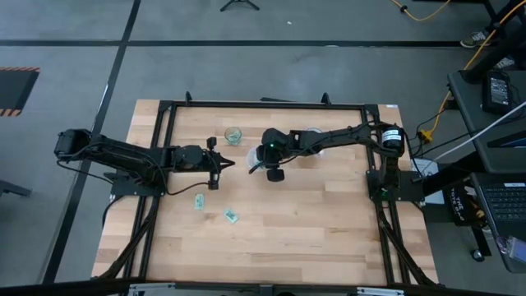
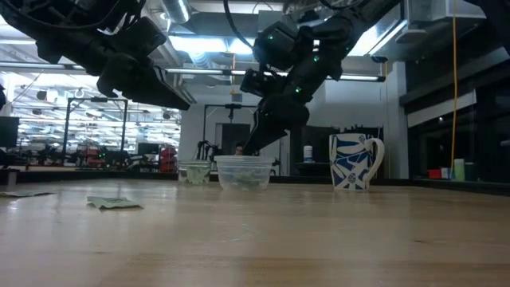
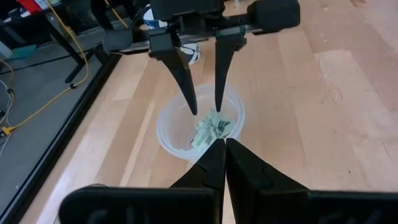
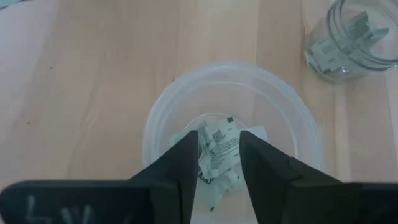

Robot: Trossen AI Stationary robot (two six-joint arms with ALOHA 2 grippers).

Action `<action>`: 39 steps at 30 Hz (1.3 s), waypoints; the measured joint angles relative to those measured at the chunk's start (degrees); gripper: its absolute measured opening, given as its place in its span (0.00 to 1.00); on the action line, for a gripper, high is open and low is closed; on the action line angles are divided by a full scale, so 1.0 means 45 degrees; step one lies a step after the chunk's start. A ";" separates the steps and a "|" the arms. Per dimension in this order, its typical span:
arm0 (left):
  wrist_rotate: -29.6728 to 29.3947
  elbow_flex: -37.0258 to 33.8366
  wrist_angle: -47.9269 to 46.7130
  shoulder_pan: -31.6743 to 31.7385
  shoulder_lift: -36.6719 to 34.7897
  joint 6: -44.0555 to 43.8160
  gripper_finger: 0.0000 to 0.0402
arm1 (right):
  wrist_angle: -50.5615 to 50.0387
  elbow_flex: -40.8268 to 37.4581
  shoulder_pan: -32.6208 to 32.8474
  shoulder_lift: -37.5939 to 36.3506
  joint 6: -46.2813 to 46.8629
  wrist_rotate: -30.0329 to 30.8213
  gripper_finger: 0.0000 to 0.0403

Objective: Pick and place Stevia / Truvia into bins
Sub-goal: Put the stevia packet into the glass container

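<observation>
Right gripper points steeply down with fingers parted; left gripper waits level, fingers together.

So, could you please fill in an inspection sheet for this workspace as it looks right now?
Surface: wooden table, black frame around it.
Job's things: two sachets loose on the table; more inside the wide cup and the small clear cup.
Clutter: blue-and-white mug on the table.
End effectors: right end effector open, directly over the wide cup; left end effector shut, empty, beside that cup.
Cables: yellow cable on the floor, off the table.
Surroundings: a desk with a laptop to the right; open workshop behind.
</observation>
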 joint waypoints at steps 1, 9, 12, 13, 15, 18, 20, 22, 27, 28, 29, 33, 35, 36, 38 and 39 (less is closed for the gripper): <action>0.0000 0.0000 0.0000 -0.0002 0.0000 0.0000 0.02 | -0.0364 0.0200 0.0005 0.0004 0.0006 -0.0001 0.30; -0.0044 0.0000 -0.0059 0.0000 0.0000 0.0082 0.02 | -0.4892 0.2747 0.0460 -0.0019 0.0379 0.0003 0.23; -0.0049 -0.0009 -0.0347 0.0003 0.0000 -0.0168 0.02 | -0.5917 0.3437 0.0711 -0.0065 0.0353 0.0001 0.17; -0.0049 -0.0010 -0.0434 -0.0002 0.0000 -0.0246 0.02 | -0.6146 0.3550 0.0786 -0.0151 0.0345 0.0003 0.15; -0.0049 -0.0010 -0.0592 0.0000 0.0000 -0.0343 0.02 | -0.6252 0.3610 0.0957 -0.0409 0.0340 0.0015 0.10; -0.0047 -0.0015 -0.0685 -0.0002 0.0000 -0.0631 0.02 | -0.6494 0.3611 0.1224 -0.0862 0.0392 0.0318 0.03; -0.0037 -0.0015 -0.0685 0.0003 0.0005 -0.1046 0.02 | -0.6696 0.3611 0.1470 -0.1129 0.0494 0.1074 0.01; 0.0033 -0.0015 -0.0756 -0.0002 0.0005 -0.1376 0.02 | -0.6828 0.3580 0.1702 -0.1312 0.0869 0.1983 0.02; 0.0046 -0.0012 -0.1597 -0.0331 0.0010 -0.1733 0.01 | -0.5464 0.2092 0.2207 -0.1688 0.1345 0.2451 0.01; 0.0044 -0.0014 -0.1758 -0.0433 0.0010 -0.1834 0.01 | -0.4982 0.1633 0.2282 -0.1704 0.1342 0.2462 0.01; 0.0037 -0.0015 -0.1921 -0.0540 0.0010 -0.1997 0.00 | -0.4468 0.1225 0.2345 -0.1705 0.1344 0.2465 0.01; -0.0002 -0.0015 -0.2456 -0.1067 0.0010 -0.2657 0.01 | -0.3166 -0.0117 0.2405 -0.1704 0.1448 0.2464 0.01; -0.0127 -0.0015 -0.2683 -0.1403 0.0015 -0.3142 0.00 | -0.2654 -0.0714 0.2390 -0.1804 0.1717 0.2493 0.01; -0.0250 -0.0013 -0.2733 -0.1596 0.0015 -0.3543 0.00 | -0.2569 -0.0981 0.2390 -0.1919 0.1820 0.2499 0.01; -0.0635 -0.0009 -0.2874 -0.2014 0.0013 -0.4100 0.00 | -0.1957 -0.1525 0.2390 -0.2342 0.2066 0.2508 0.01; -0.0833 0.0038 -0.3086 -0.2223 0.0005 -0.4212 0.01 | -0.1766 -0.1871 0.2395 -0.2616 0.2094 0.2497 0.01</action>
